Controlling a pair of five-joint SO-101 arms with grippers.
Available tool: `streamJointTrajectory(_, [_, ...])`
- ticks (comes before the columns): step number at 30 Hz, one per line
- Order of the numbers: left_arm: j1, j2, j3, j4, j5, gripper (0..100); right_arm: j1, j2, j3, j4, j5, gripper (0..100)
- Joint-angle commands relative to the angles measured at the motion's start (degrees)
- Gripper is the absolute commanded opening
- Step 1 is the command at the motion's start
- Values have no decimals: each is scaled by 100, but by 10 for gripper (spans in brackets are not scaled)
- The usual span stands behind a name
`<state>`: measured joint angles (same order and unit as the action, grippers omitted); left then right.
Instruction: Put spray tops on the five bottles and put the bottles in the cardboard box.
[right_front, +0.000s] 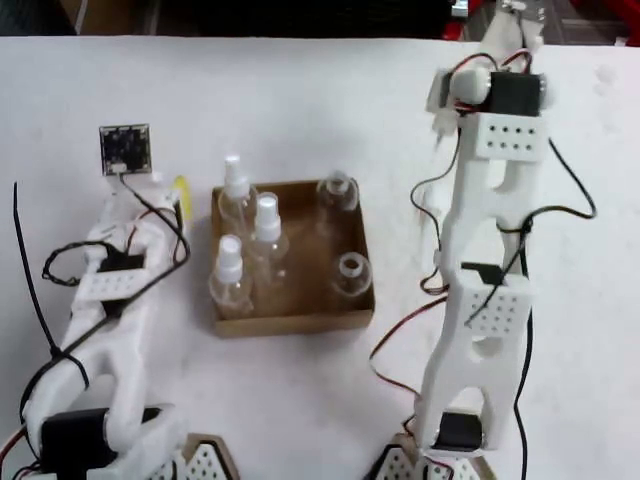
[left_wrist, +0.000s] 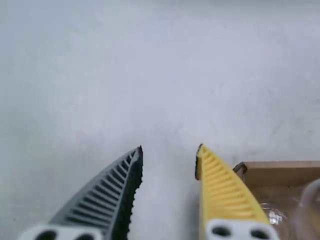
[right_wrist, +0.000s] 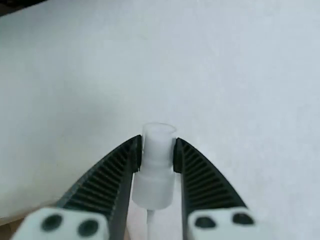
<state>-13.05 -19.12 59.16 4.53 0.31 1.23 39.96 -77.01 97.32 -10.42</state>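
1. Cardboard box (right_front: 290, 322) sits on the bench (right_front: 300, 100) between the two arms, with all five bottles upright inside it.
2. Left tool (left_wrist: 169, 160) hangs wide open and empty, just beside the box's left wall.
3. Right tool (right_wrist: 156, 145) is clamped on a spray top (right_wrist: 156, 160), dip tube pointing back toward the wrist.
4. Far uncapped bottle (right_front: 337, 192) and near uncapped bottle (right_front: 351, 270) stand along the box's right side, nearer the right arm, so the top probably goes there.
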Motion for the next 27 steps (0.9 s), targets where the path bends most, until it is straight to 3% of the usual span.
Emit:
streamJointTrajectory(1, [-66,13,-44,-158,35,166,40,-673,-211,180,343,16])
streamJointTrajectory(8, [-66,13,-44,-158,35,166,40,-1754,132,189,668,15])
streamJointTrajectory(16, [-75,13,-44,-158,35,166,-347,-4136,2505,145,703,16])
streamJointTrajectory(27, [-84,13,-26,-158,35,166,-549,-6774,5398,-1587,686,16])
